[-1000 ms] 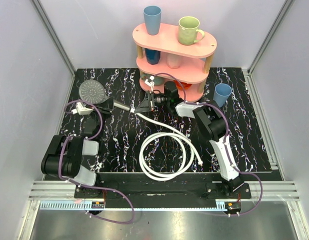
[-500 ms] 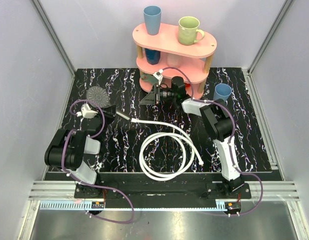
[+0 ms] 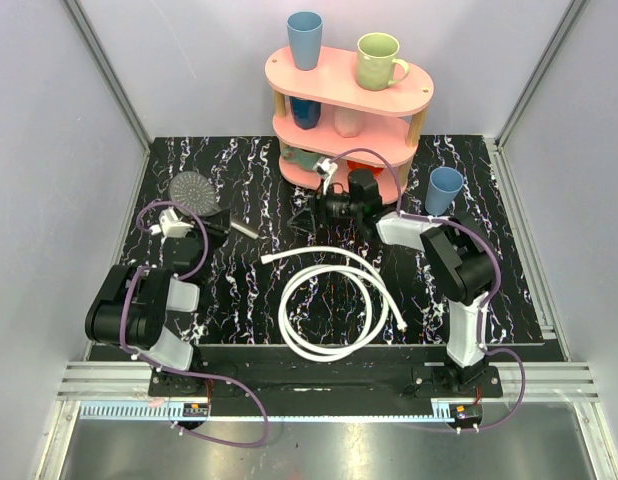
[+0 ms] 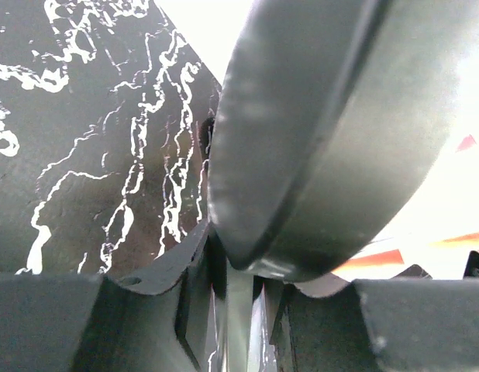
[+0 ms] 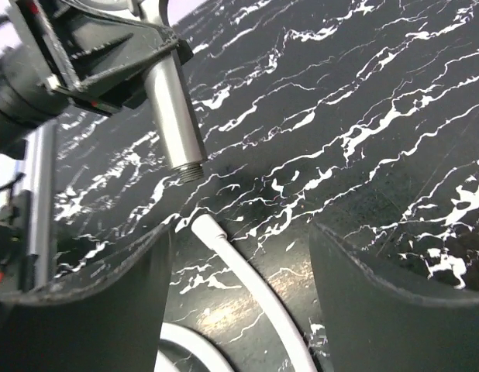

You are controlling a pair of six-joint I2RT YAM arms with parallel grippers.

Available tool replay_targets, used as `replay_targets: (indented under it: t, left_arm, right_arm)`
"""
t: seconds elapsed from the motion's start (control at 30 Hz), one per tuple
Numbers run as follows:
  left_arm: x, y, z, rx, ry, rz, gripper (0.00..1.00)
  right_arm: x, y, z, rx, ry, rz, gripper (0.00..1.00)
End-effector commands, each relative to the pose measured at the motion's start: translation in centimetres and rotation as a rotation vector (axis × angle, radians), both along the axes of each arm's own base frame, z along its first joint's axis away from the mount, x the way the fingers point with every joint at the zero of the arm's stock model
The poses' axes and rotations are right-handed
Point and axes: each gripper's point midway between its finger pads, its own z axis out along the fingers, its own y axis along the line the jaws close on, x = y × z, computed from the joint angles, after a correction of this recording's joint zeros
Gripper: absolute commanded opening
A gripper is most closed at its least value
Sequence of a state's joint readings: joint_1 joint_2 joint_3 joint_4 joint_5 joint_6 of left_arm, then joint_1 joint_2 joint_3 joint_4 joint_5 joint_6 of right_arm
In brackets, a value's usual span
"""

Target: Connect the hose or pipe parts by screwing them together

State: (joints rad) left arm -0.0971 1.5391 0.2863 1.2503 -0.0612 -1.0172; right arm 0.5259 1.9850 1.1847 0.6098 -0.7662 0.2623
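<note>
The right tool [image 5: 239, 263] has sprung wide and backed off — the hose [image 3: 329, 300] end it gripped a second ago lies loose on the counter [image 3: 489, 290], unjoined. The left tool [image 3: 209, 217] stays pinched on the handle [image 3: 241, 229] of the shower head [image 3: 192, 188]. The right wrist and top external views show handle end [image 5: 191, 172] and hose fitting [image 5: 202, 227] just apart.
</note>
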Motion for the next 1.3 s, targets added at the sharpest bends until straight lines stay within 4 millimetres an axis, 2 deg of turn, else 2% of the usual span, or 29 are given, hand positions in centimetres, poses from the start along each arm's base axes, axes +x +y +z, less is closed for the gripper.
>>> replay_targets:
  t: [0.0,0.03,0.07,0.1,0.13,0.17,0.2,0.23,0.27,0.3,0.33,0.37,0.4,0.47,0.5,0.63,0.73,0.87,0.97,1.0,1.1,1.2,1.27]
  left_arm:
    - [-1.1,1.5,7.7,-0.003,-0.307,0.078,0.0]
    - [-1.5,1.9,8.9,0.003,-0.33,0.097,0.0]
    - [-1.6,2.7,9.0,0.021,-0.316,0.12,0.0]
    - [-1.0,3.4,7.1,0.056,-0.212,0.142,0.0]
    - [-1.7,4.0,8.8,0.066,-0.229,0.17,0.0]
    - [-2.0,4.7,8.8,0.083,-0.201,0.203,0.0]
    - [-2.1,6.1,6.9,0.123,-0.09,0.269,0.0]
    - [-3.1,6.8,8.8,0.136,-0.121,0.306,0.0]
    - [-3.6,7.4,9.0,0.157,-0.105,0.336,0.0]
    - [-4.0,8.6,8.1,0.199,-0.022,0.389,0.0]
    - [-4.9,9.3,9.2,0.201,-0.024,0.423,0.0]
    - [-5.5,10.5,9.1,0.207,0.01,0.472,0.0]
    - [-6.0,11.1,8.1,0.222,0.086,0.487,0.0]
    - [-6.9,12.0,8.6,0.201,0.092,0.501,0.0]
    - [-7.2,12.0,8.1,0.201,0.109,0.495,0.0]
    - [-7.9,11.4,7.9,0.196,0.115,0.449,0.0]
    - [-8.0,10.5,7.2,0.196,0.145,0.395,0.0]
    - [-8.2,9.7,6.7,0.187,0.149,0.347,0.0]
    - [-8.6,9.5,6.4,0.176,0.15,0.34,0.0]
    - [-8.8,9.5,6.2,0.174,0.154,0.34,0.0]
    - [-9.0,9.3,6.4,0.175,0.148,0.329,0.0]
    - [-9.0,9.1,6.9,0.168,0.132,0.317,0.0]
    - [-8.9,8.8,7.3,0.15,0.114,0.304,0.0]
  right_arm:
    - [0.3,1.6,-2.1,-0.22,-0.19,0.001,0.77]
    - [-0.4,1.7,-3.5,-0.283,-0.207,0.036,0.77]
    - [-1.1,3.0,-3.4,-0.297,-0.235,0.071,0.77]
    - [-1.4,3.5,-4.6,-0.327,-0.24,0.093,0.77]
    - [-1.5,4.1,-4.6,-0.341,-0.273,0.12,0.77]
    - [-2.0,4.9,-4.7,-0.342,-0.286,0.141,0.77]
    - [-2.2,5.3,-5.7,-0.348,-0.283,0.163,0.77]
    - [-2.4,5.7,-5.9,-0.347,-0.302,0.189,0.76]
    - [-2.4,6.2,-5.9,-0.342,-0.319,0.2,0.76]
    - [-2.8,6.9,-6.4,-0.348,-0.319,0.216,0.76]
    - [-2.6,7.2,-6.1,-0.355,-0.328,0.232,0.76]
    - [-2.9,7.6,-6.2,-0.363,-0.324,0.246,0.76]
    - [-3.2,8.0,-7.0,-0.383,-0.307,0.264,0.76]
    - [-3.4,8.1,-7.7,-0.427,-0.25,0.269,0.76]
    - [-3.7,8.1,-8.5,-0.443,-0.218,0.27,0.76]
    - [-6.0,7.7,-11.6,-0.499,-0.171,0.329,0.78]
    - [-7.0,7.4,-13.3,-0.556,-0.203,0.346,0.78]
    - [-7.3,7.3,-14.0,-0.578,-0.241,0.343,0.78]
    - [-7.5,7.6,-14.1,-0.585,-0.272,0.337,0.7]
    - [-7.4,7.7,-13.9,-0.584,-0.287,0.334,0.6]
    - [-7.5,8.1,-13.5,-0.56,-0.317,0.324,0.48]
    - [-7.4,8.2,-13.1,-0.532,-0.334,0.306,0.44]
    - [-7.4,8.4,-12.8,-0.507,-0.351,0.299,0.34]
